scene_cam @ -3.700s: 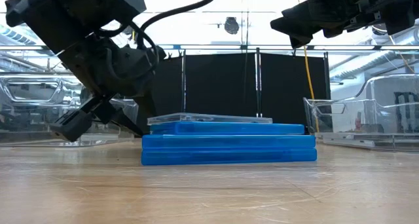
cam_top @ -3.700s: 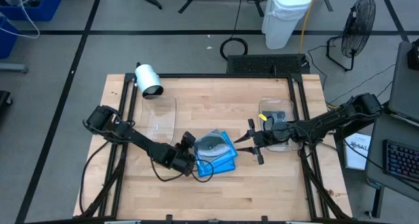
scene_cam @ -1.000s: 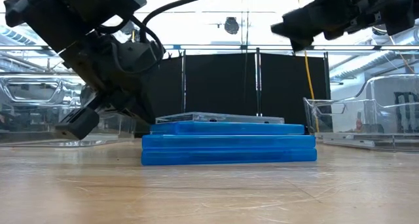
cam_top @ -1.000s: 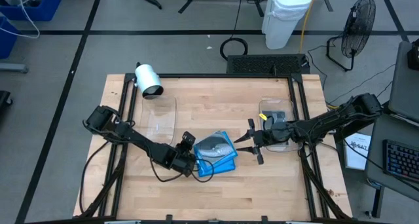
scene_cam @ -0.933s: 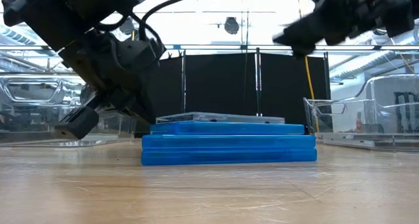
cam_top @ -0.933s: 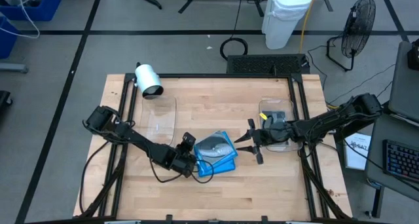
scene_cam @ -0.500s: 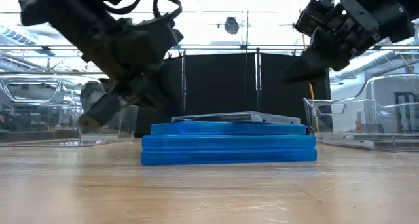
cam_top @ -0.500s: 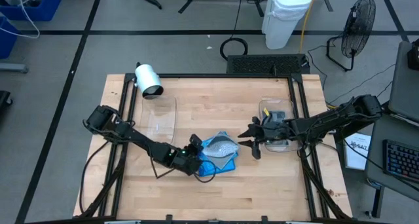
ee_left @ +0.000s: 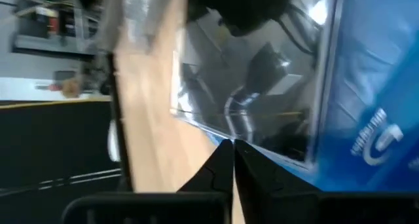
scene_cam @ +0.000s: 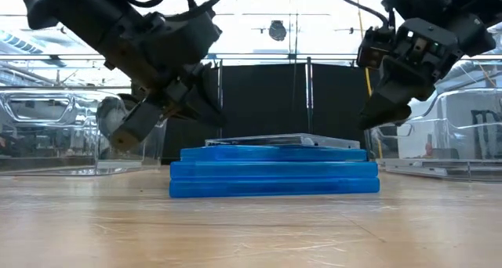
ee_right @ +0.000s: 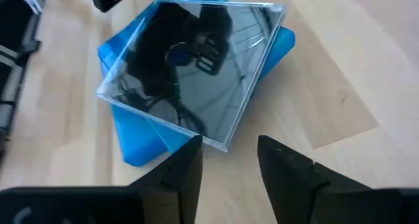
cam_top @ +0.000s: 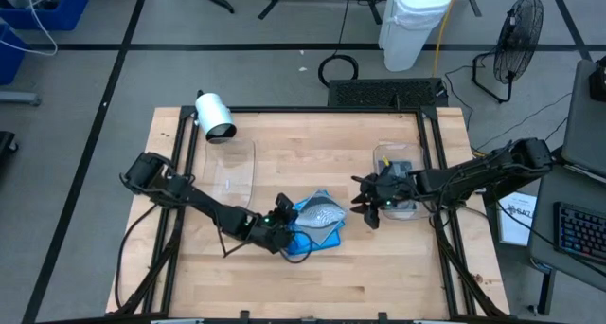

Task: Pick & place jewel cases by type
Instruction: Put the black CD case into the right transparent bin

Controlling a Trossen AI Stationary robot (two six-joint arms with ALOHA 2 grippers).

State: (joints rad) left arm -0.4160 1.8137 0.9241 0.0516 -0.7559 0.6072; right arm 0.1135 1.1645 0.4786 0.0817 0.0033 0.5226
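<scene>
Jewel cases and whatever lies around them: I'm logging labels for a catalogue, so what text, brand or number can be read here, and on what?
White print on the blue jewel case, left wrist view: blurred, not readable.
Dark print on the sheet of paper beside the table, high view: too small to read.
Clear jewel case on top of the stack: no text, only reflections.

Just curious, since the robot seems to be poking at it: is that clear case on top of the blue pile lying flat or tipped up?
Flat. In the low view the clear case lies level on the blue cases, no edge lifted.
</scene>
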